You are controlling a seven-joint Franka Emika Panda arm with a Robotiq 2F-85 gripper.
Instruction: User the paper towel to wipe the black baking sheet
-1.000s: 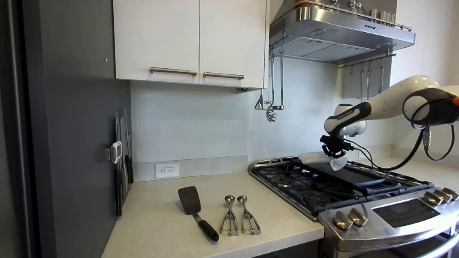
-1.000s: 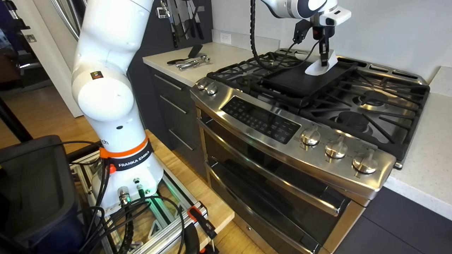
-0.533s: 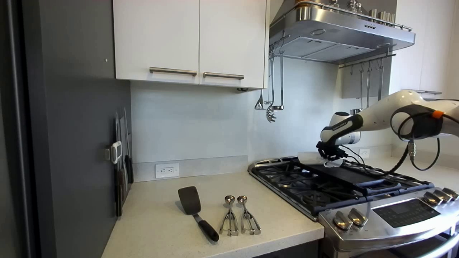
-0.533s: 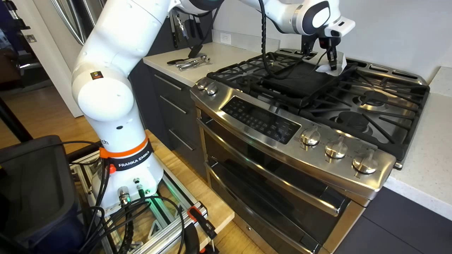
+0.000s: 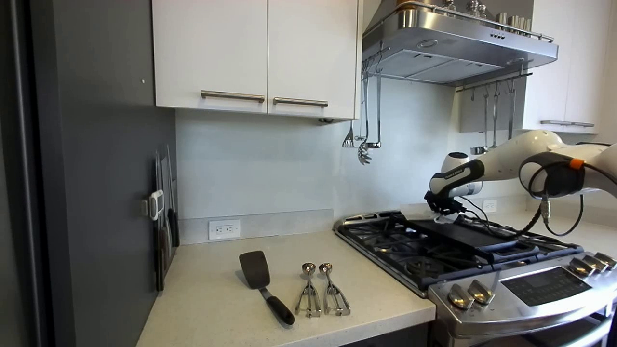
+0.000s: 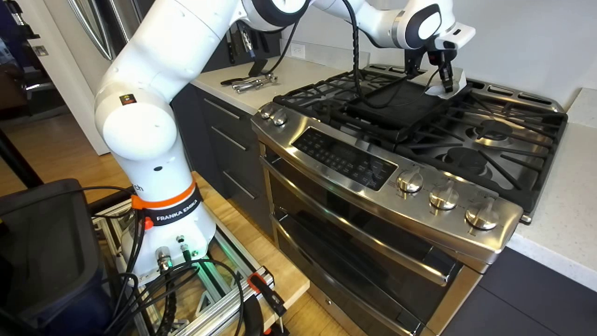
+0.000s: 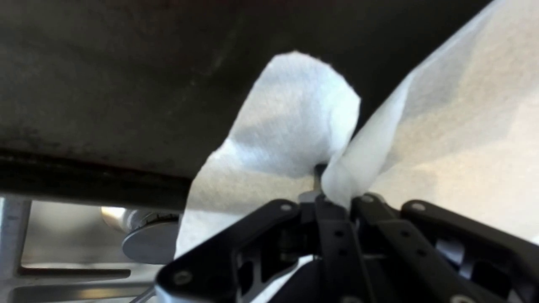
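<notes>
"Check your end effector. What are you holding?"

"It is clenched on the paper towel. In the wrist view you see the white paper pinched at its tip, with folds flaring out to both sides."

"And where do you have it?"

"You have it at the far end of the baking sheet, the end nearest the wall, close to the corner away from your spatula. In the wrist view the paper towel overlaps the dark rim, and past that rim you can make out a burner. Whether it presses down on the metal, you cannot tell from these angles."

"Your baking sheet lies flat in the middle of the stove in both exterior views."

"Yes, with your arm stretched over it. On the worktop, in an exterior view, the spatula lies at a slant, and you have two metal scoops side by side just beside its handle."
</notes>
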